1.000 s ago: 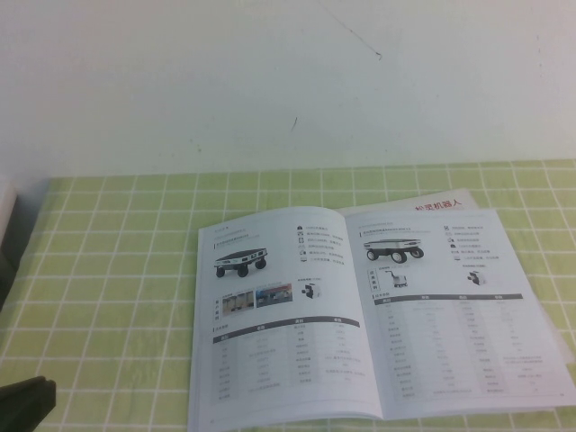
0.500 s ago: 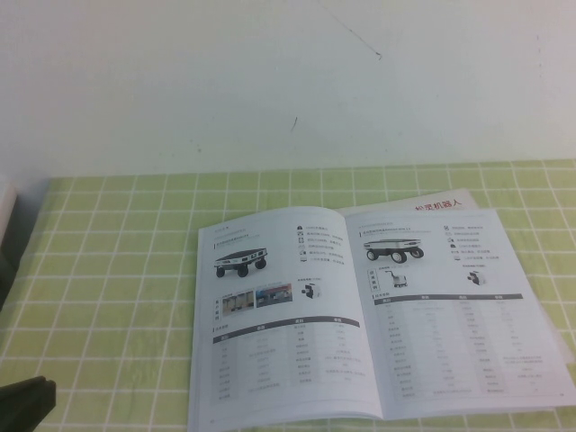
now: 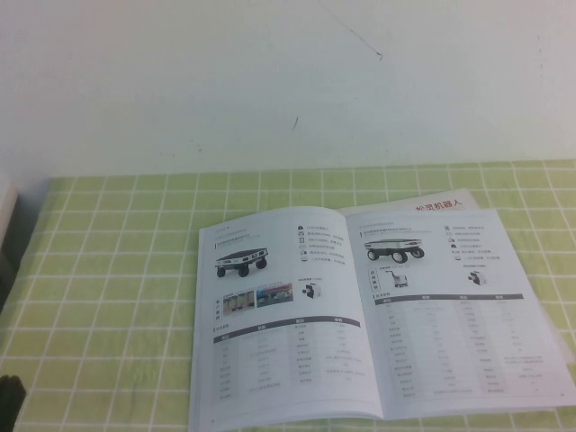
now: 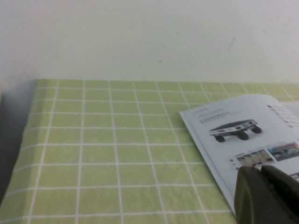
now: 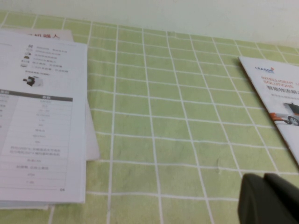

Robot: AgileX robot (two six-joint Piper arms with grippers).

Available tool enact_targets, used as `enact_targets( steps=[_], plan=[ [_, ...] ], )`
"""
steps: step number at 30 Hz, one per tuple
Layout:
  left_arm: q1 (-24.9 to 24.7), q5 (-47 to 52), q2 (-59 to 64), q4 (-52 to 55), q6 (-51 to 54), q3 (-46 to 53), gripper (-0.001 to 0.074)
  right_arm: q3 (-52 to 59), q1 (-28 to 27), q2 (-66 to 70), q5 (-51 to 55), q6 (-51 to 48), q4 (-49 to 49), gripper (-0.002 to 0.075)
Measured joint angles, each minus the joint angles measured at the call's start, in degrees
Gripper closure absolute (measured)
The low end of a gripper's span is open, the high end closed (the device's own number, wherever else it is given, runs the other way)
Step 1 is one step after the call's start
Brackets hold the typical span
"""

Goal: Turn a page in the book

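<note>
The book (image 3: 360,310) lies open and flat on the green checked cloth, showing two inner pages with wheeled-robot pictures and tables. Its cover leaf with the photo is hidden; only a strip with red Chinese characters (image 3: 438,203) peeks out behind the right page. My left gripper (image 3: 9,396) is at the front left corner of the table, well left of the book, shut and empty. It also shows in the left wrist view (image 4: 261,171), with the book's left page (image 4: 233,130) beyond it. My right gripper (image 5: 264,179) is out of the high view; in its wrist view it is shut and empty over bare cloth.
The green checked cloth (image 3: 117,270) covers the table up to a white wall. In the right wrist view another brochure (image 5: 280,100) with an orange band lies to the right of the book's right page (image 5: 39,116), with open cloth between them.
My left gripper has drawn back toward the front left corner, so less of it shows in the high view. The book has not moved.
</note>
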Motion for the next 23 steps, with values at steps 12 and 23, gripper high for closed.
enact_targets(
  steps=[12,23],
  plan=[
    [15.9,7.6,-12.9,-3.0,5.3,7.6,0.0738,0.0,0.0,0.0,0.0,0.0,-0.1,0.0729],
    [16.4,10.1,-13.0,-7.8,10.5,7.6,0.0738,0.0,0.0,0.0,0.0,0.0,-0.2,0.0729]
  ],
)
